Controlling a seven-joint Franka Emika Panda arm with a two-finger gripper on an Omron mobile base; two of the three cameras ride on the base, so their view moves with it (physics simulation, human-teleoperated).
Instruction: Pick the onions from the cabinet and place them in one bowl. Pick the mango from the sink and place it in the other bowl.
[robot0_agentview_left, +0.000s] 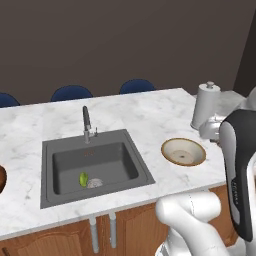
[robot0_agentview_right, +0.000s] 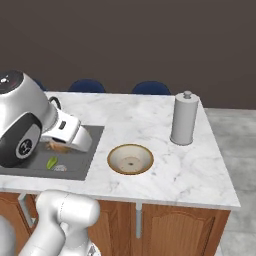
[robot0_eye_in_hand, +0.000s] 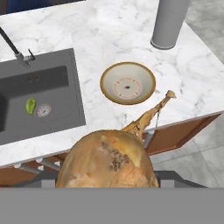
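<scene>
Held onion: we have the tan-yellow onion close under the hand camera, its thin stem pointing toward the bowl; we judge the jaws are pinching it, though the tips themselves are hidden behind the bulb.
Gripper: in the right base view the gripper hangs over the sink's right part, with a bit of tan onion showing beneath it.
Why held high: we judge the onion is carried well above the counter so it clears the sink edge on the way to the bowl.
Target bowl: the shallow light tan bowl sits on the counter just right of the sink, empty, open side up to receive the bulbs.
Mango: the yellow-green mango lies on the sink floor, just beside the round drain, waiting its turn.
Other bowl: a sliver of the dark wooden bowl shows at the left edge, well apart from the tan one.
Faucet: the faucet stands at the sink's far rim.
Far right: a paper towel holder stands beyond the tan bowl.
</scene>
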